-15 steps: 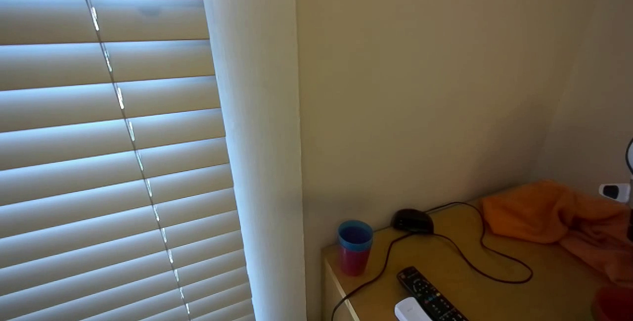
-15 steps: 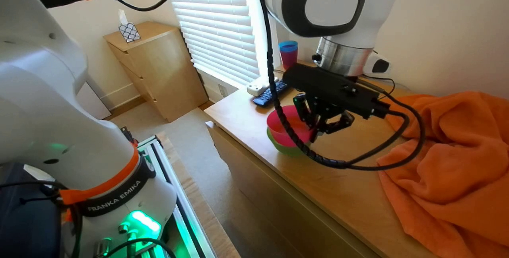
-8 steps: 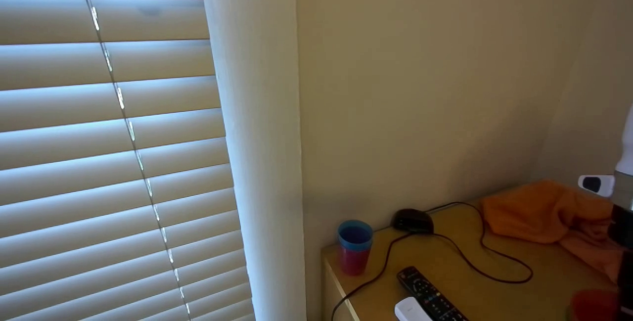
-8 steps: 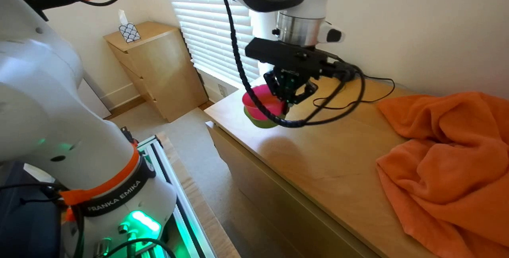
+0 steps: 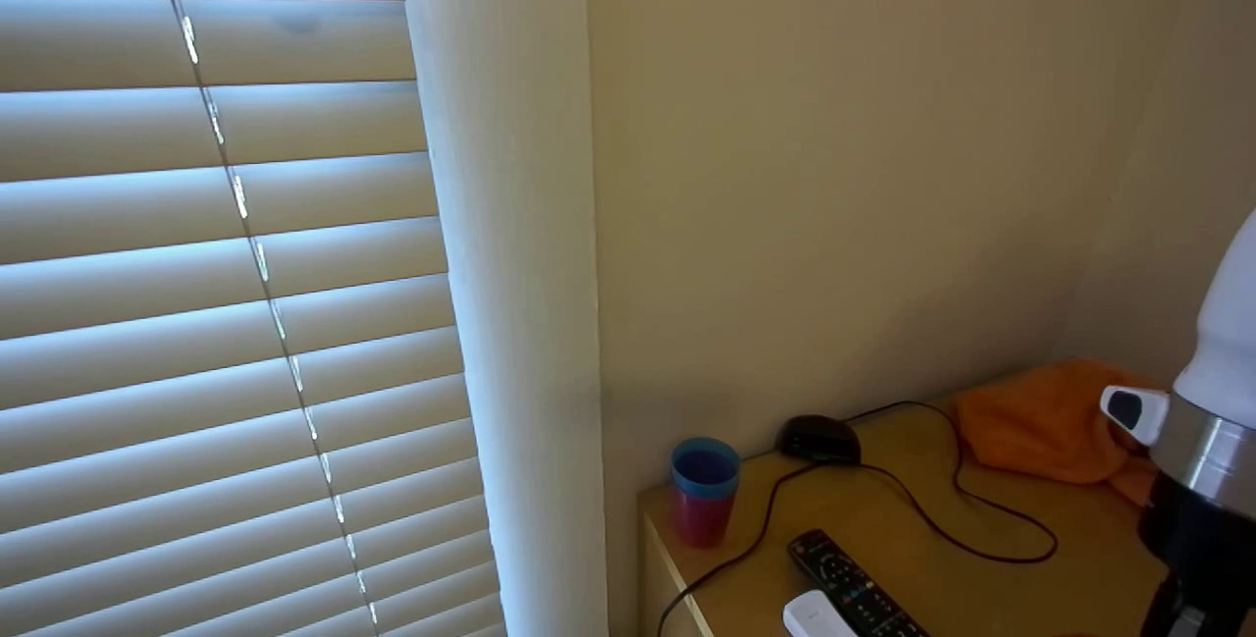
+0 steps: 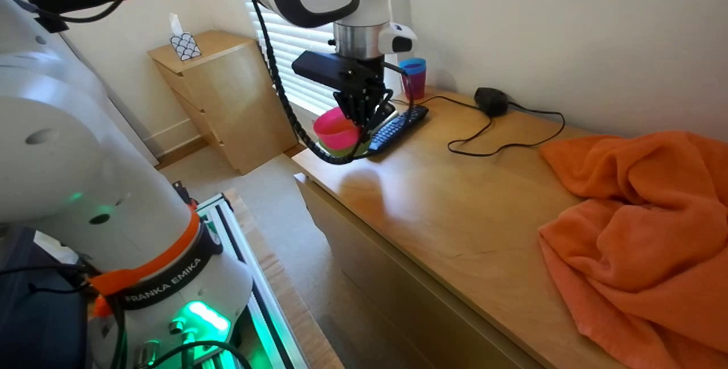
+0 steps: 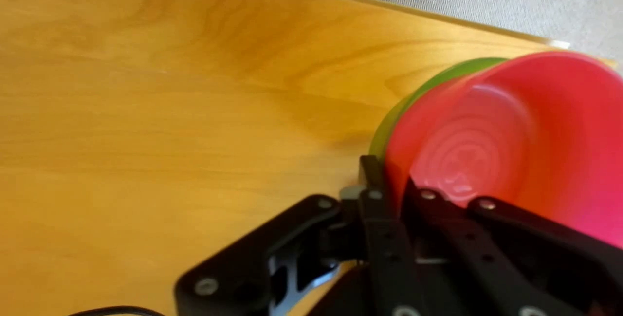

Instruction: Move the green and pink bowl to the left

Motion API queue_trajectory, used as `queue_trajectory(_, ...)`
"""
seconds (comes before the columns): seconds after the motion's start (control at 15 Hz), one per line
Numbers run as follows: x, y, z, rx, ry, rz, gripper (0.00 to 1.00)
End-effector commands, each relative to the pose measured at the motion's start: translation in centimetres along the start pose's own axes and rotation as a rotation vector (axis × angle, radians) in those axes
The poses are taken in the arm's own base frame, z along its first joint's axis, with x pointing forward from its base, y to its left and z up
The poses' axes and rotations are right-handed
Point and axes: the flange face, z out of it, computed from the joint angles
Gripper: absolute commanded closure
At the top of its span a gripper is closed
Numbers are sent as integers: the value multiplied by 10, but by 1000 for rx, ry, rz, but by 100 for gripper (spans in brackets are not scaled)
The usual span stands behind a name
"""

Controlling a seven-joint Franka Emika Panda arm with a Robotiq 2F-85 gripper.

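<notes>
Gripper [image 7: 392, 175] and green and pink bowl [image 6: 335, 130]: together shifted toward the blinds [image 5: 216, 289] since half a second ago, as an exterior view shows.
Jaws: drawn nearly together, pinching the rim of the bowl; one fingertip [image 7: 373, 176] lies against the outer face, the opposite one inside.
Bowl: at the fingertips, extending from the jaws on the blinds side; pink within, green showing beneath; contact with the wooden top [image 6: 483, 201] cannot be made out.
Dark remote [image 6: 400, 128]: lying on the wooden top, beyond the jaws and partly behind them in an exterior view.
Blue-rimmed cup [image 5: 705, 500]: upright, farther beyond the jaws, near the wall [image 5: 834, 176].
Black device [image 6: 491, 102]: past the jaws on the side away from the bowl, its cord [image 6: 480, 154] looping over the wood.
Orange cloth [image 6: 642, 221]: crumpled, well apart from the jaws, on that same side and farther off.
</notes>
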Motion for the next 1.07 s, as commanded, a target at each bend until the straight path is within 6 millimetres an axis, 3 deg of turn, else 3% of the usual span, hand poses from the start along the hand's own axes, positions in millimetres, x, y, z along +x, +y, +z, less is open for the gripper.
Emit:
queue_trajectory(0.0, 7, -28, 5, -11, 33, 71, 99)
queue_trajectory(0.4, 6, -71, 15, -33, -31, 79, 99)
queue_trajectory(1.0, 1, -65, 43, 19, -93, 123, 99)
